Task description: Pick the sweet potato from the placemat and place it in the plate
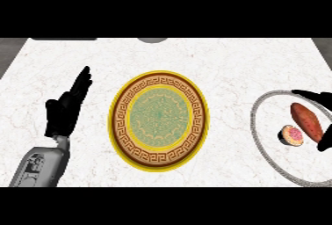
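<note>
Here's the white marbled worktop (227,57) from above, and the sweet potato (306,121) is on the mat. It lies on the grey-rimmed placemat (255,125) at the right of the view, a long reddish-brown shape stretched from upper left to lower right. Tucked against its lower left side is a small round item (292,135) with a dark edge and a pink and yellow face, just touching or very nearly so; what it is, I can't say. The right hand (316,97) comes in from the right edge and is mostly cut off. One black part of it sits over the placemat's upper rim, just above the potato's top end, and another black part shows down by the potato's lower end. With so much of it out of view, I cannot tell whether it is clamped on the potato or apart from it. In the middle of the worktop sits the round plate (159,121), with a yellow border, a brown key-pattern band and a green patterned centre, and nothing on it. It lies well apart from the placemat. Over on the left, the left hand (65,110) rests open beside the plate, fingers straight and pointing up the view, holding nothing, with its grey forearm (39,167) running down to the lower edge.
</note>
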Robot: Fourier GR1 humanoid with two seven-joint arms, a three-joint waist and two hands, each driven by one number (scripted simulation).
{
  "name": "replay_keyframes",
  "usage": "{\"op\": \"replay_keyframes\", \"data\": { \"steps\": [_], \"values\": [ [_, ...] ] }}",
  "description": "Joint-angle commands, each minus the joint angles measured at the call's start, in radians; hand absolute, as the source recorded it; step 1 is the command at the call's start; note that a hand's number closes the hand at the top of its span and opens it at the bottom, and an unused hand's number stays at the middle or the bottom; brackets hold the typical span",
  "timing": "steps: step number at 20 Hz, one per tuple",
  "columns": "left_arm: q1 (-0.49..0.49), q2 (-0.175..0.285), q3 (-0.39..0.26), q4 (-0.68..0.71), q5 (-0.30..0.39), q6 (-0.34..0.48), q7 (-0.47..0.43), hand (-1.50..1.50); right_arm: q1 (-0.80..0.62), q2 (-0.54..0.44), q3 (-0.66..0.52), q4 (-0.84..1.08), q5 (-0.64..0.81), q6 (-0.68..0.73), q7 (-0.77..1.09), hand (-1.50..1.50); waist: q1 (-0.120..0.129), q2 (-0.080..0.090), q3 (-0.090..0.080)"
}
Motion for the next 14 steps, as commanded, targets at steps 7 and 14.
{"op": "replay_keyframes", "data": {
  "steps": [7, 14],
  "values": [
    [0.0, -0.006, 0.019, -0.066, -0.023, -0.029, 0.062, 0.0, -0.029, 0.065, -0.041, 0.143, 0.109, -0.184, -0.132, 1.5, 0.001, -0.001, 0.0],
    [0.014, -0.046, 0.034, -0.034, -0.045, -0.019, 0.033, 0.0, 0.014, 0.097, -0.078, 0.106, 0.138, -0.244, -0.093, 1.5, -0.009, -0.003, -0.001]
  ]
}}
